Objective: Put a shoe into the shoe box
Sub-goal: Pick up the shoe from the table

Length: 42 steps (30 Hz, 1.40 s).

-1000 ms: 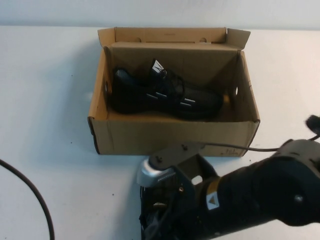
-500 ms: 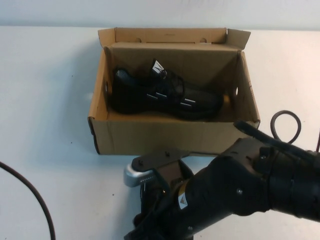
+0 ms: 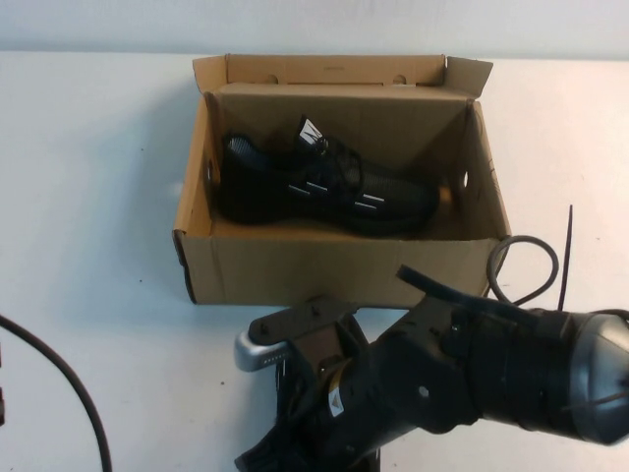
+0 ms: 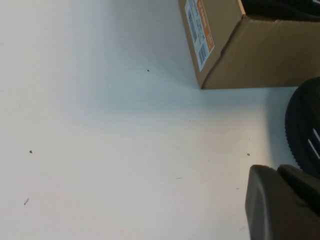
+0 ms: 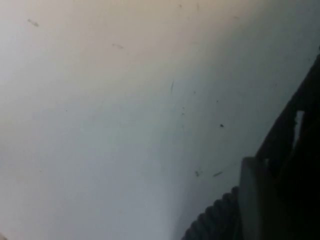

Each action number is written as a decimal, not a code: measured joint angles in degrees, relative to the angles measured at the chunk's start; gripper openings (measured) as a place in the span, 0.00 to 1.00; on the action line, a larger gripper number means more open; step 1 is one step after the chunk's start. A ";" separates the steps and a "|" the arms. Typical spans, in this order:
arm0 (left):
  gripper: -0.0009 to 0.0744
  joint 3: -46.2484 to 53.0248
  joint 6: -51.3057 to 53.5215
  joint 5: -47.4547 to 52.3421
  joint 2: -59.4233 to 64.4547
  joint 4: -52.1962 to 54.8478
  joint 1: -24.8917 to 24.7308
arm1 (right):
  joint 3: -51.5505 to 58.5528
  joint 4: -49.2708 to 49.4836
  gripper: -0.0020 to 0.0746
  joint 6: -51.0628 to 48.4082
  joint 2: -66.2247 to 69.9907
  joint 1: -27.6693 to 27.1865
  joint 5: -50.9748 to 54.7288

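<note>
The right hand (image 3: 295, 433), grip state unclear, has swung lower at six o'clock over a second shoe (image 5: 215, 225) on the bench (image 3: 98, 197); left hand (image 4: 280, 200) pressed together nearby. At twelve, the box (image 3: 334, 270) already holds one shoe (image 3: 324, 187).

Looks like robot lab: bare white table (image 3: 98, 197), loose cables (image 3: 69, 383), plain wall

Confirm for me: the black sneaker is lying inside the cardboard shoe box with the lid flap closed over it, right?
Not quite. The black sneaker does lie inside the cardboard shoe box, but the lid flap stands open behind it, not closed, as the high view shows.
</note>
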 joint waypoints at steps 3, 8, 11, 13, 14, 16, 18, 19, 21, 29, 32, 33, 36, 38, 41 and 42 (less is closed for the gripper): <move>0.01 0.00 0.00 0.10 0.00 -0.19 0.00 | -0.13 -0.26 0.05 0.00 0.00 0.14 0.00; 0.01 0.00 0.00 1.64 0.00 -2.12 0.00 | -0.13 -0.49 0.02 -0.61 -1.25 0.13 0.00; 0.01 0.00 0.00 1.78 0.00 -2.64 0.00 | -0.13 -0.62 0.02 -2.58 -3.08 0.13 0.62; 0.01 0.00 0.00 2.09 0.00 -2.77 0.00 | -0.13 -0.46 0.02 -4.16 -4.92 0.13 2.09; 0.01 0.00 0.00 2.25 0.00 -2.76 0.00 | -0.13 -0.17 0.02 -5.31 -5.96 0.13 2.98; 0.01 0.00 0.00 2.82 0.00 -2.76 0.00 | -0.13 0.36 0.02 -8.20 -7.91 0.13 4.84; 0.01 0.00 0.00 3.53 0.00 -3.17 0.00 | -0.13 0.77 0.02 -11.73 -9.88 0.13 6.76; 0.01 0.00 0.00 3.80 0.00 -3.62 0.00 | -0.13 0.91 0.02 -13.25 -10.99 0.13 7.82; 0.01 0.00 0.00 4.44 0.00 -4.75 0.00 | -0.13 0.91 0.02 -15.49 -13.23 0.13 9.65; 0.11 0.00 0.00 6.05 0.00 -11.15 0.00 | -0.48 -4.01 0.02 -25.95 -21.12 0.13 14.07; 0.20 0.00 -0.21 6.28 0.09 -14.95 0.00 | -2.35 -9.69 0.02 -26.49 -22.80 0.13 17.00; 0.24 0.00 -0.20 6.26 0.22 -16.17 0.00 | -3.03 -11.20 0.02 -26.94 -23.04 0.13 17.86; 0.37 0.00 -0.20 6.26 1.37 -20.51 0.00 | -5.92 -15.55 0.02 -29.69 -23.44 0.13 20.18; 0.46 0.00 -0.20 6.26 3.00 -22.60 0.00 | -7.38 -17.75 0.02 -32.27 -23.44 0.13 21.34; 0.55 -0.13 -0.20 6.26 6.15 -24.07 0.00 | -8.47 -20.52 0.02 -36.34 -23.44 0.13 23.02; 0.57 -0.17 -0.20 6.03 7.56 -24.46 0.00 | -8.55 -21.37 0.02 -37.11 -23.44 0.13 23.74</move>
